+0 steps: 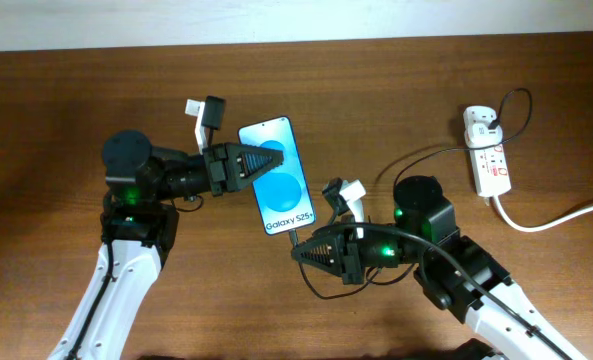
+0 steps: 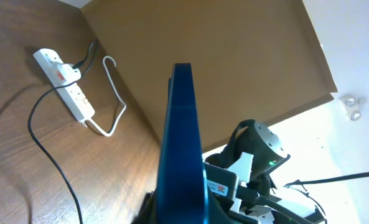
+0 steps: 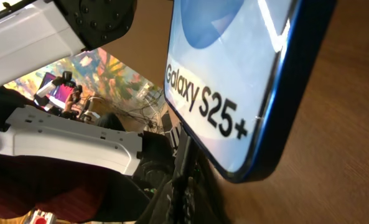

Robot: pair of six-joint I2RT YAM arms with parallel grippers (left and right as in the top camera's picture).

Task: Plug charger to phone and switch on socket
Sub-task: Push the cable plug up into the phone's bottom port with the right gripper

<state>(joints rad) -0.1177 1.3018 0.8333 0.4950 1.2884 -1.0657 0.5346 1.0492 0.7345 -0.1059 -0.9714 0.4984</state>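
1. The phone (image 1: 276, 178) is at the middle of the table (image 1: 76, 100), between the two arms. Its screen faces up and it is turned at an angle, with the "Galaxy S25+" end toward the right arm.
2. The left gripper (image 1: 248, 165) reaches in from the phone's left long side. Its fingers are pressed together on the phone, with one finger lying over the screen. The left wrist view shows the phone (image 2: 183, 143) edge-on, straight ahead of the camera.
3. The right gripper (image 1: 302, 248) sits just below the phone's bottom edge, its fingers pinched on the connector end of the charger (image 1: 482, 122). In the right wrist view the dark tip meets the lower edge of the phone (image 3: 234, 81). Whether it is fully seated cannot be determined.
4. The charger's white plug adapter is seated in the far end of the socket (image 1: 492, 160), and its black cable runs back toward the right arm.
5. The socket lies at the right of the table, well apart from the phone. Red switch marks are visible, but their position cannot be read.
6. A thick white cord (image 1: 556, 215) leaves the socket's near end.
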